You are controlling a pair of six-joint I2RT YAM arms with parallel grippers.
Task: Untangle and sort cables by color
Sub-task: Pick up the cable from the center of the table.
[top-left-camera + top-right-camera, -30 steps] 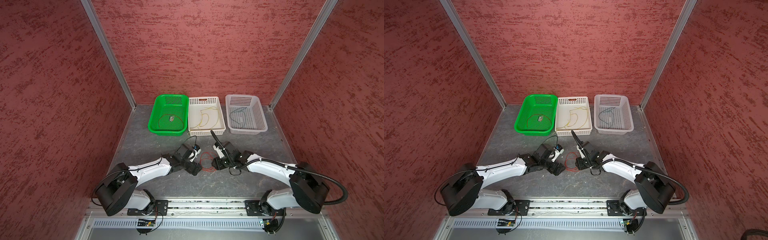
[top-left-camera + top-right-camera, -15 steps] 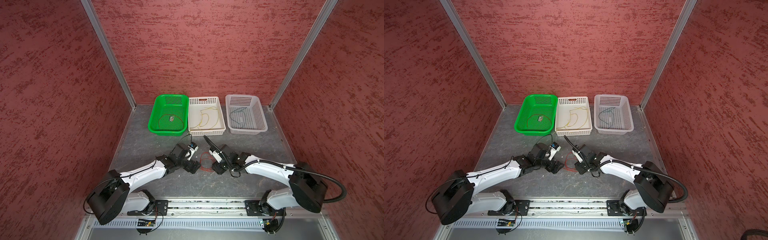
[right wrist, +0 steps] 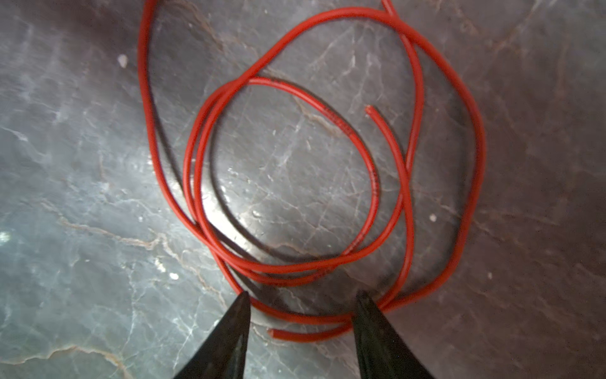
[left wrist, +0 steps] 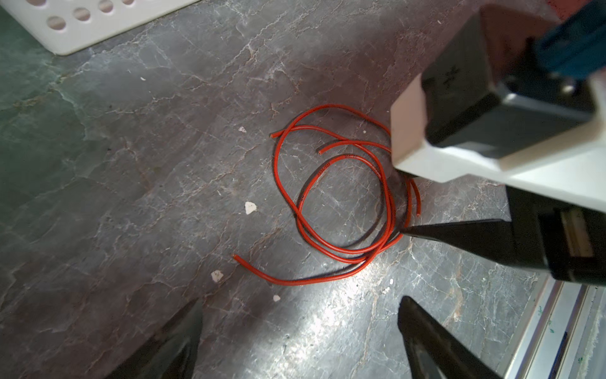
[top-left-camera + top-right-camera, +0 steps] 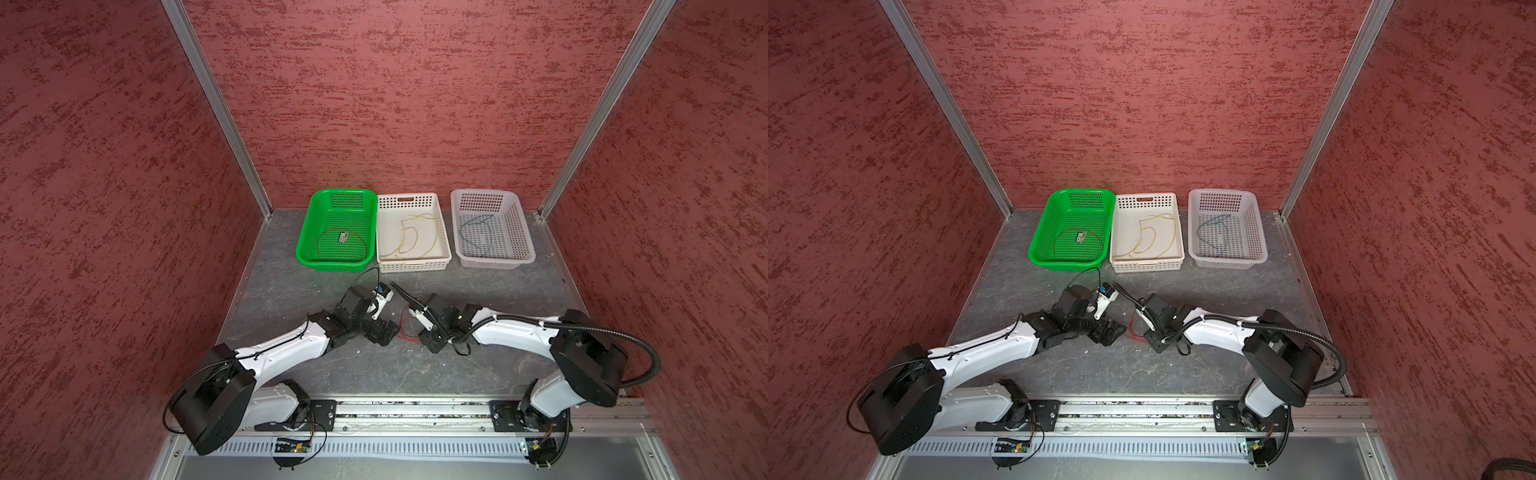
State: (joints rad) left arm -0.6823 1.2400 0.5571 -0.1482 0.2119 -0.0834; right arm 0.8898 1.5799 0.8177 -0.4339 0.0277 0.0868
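Right wrist view: thin glossy red cables (image 3: 374, 178) lie in overlapping loops on grey marbled table (image 3: 98, 164), between both arms. Pointed black fingers of right gripper (image 3: 302, 295) stand half apart, straddling nearest strands, none pinched. Fingers of left gripper (image 4: 300, 300) gape wide, empty. Versus one second ago: right gripper sits nearer the coil.

We find the left gripper (image 4: 301, 302) spread wide; red cables (image 4: 275, 164) loop just ahead, reaching the right gripper's finger (image 4: 459, 241).

Arms low: left gripper (image 4: 300, 300) gapes wide; right gripper (image 3: 302, 292) (tips down) seems half-spread.
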